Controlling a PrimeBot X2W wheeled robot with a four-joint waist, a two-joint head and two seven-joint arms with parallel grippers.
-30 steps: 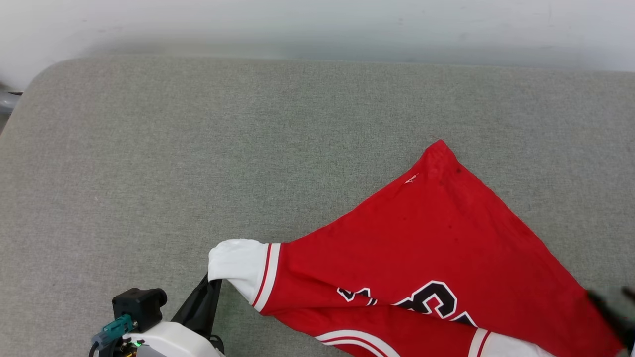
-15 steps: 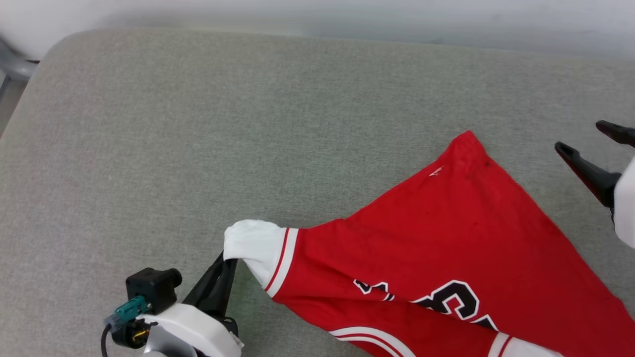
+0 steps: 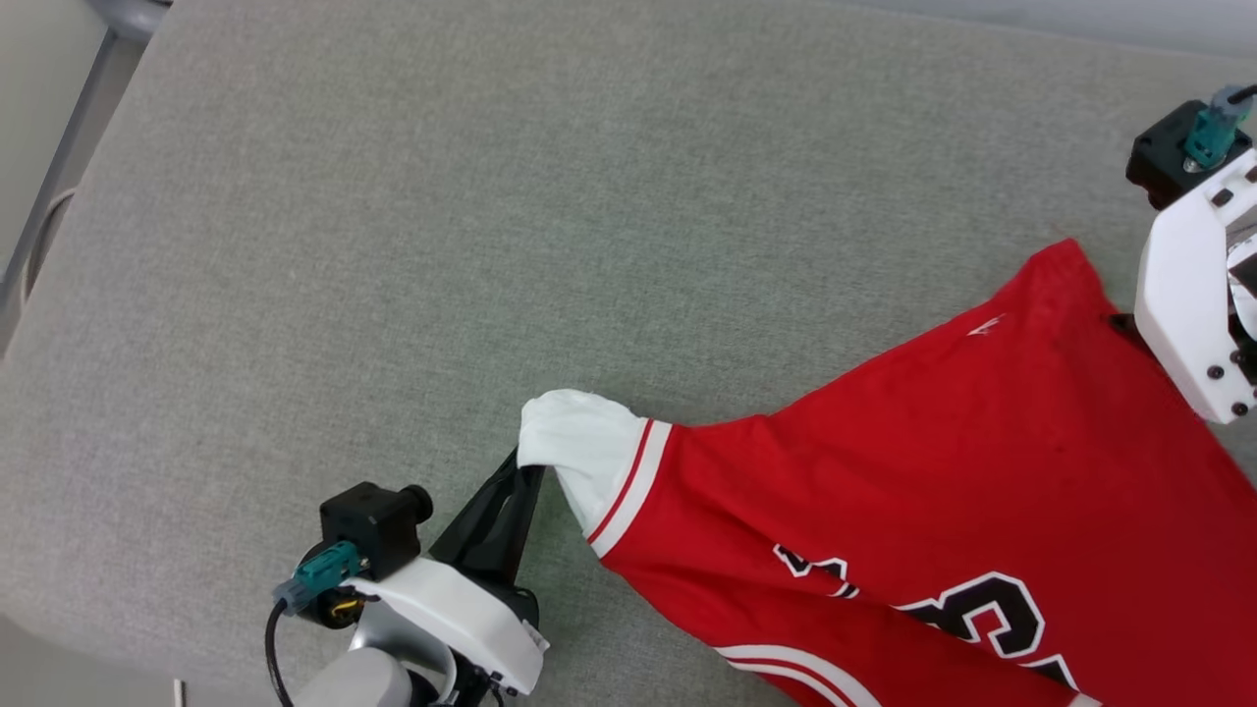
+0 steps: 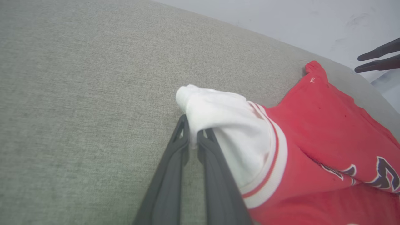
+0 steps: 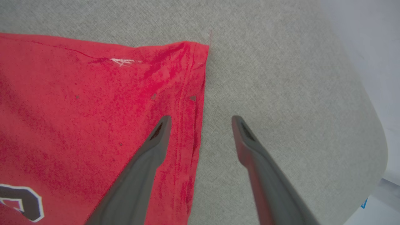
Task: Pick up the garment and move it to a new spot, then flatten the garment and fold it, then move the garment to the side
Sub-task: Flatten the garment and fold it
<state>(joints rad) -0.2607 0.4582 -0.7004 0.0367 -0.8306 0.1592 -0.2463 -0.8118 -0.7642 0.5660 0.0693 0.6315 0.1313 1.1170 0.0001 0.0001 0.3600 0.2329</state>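
Observation:
The garment (image 3: 933, 471), a red jersey with black white-edged lettering, lies spread on the grey padded surface (image 3: 442, 226). Its white sleeve (image 3: 574, 447) is lifted a little off the surface. My left gripper (image 3: 520, 471) is shut on that sleeve's edge, and the left wrist view shows the fingertips (image 4: 192, 131) pinching the white cloth (image 4: 218, 115). My right gripper (image 5: 200, 120) is open over the garment's far hem corner (image 5: 190, 72), one finger above the red cloth and one above the grey surface. In the head view its white wrist housing (image 3: 1193, 314) hides those fingers.
The grey surface has rounded edges, close on the right of the hem corner (image 5: 375, 140) and at the head view's lower left (image 3: 59, 609). A grey metal frame (image 3: 59, 187) runs beside its left edge. A pale wall (image 4: 297, 22) stands behind it.
The head camera has swung, shifting the whole picture. My right arm has come in from the right and now hangs over the garment's hem corner. The left gripper still grips the sleeve.

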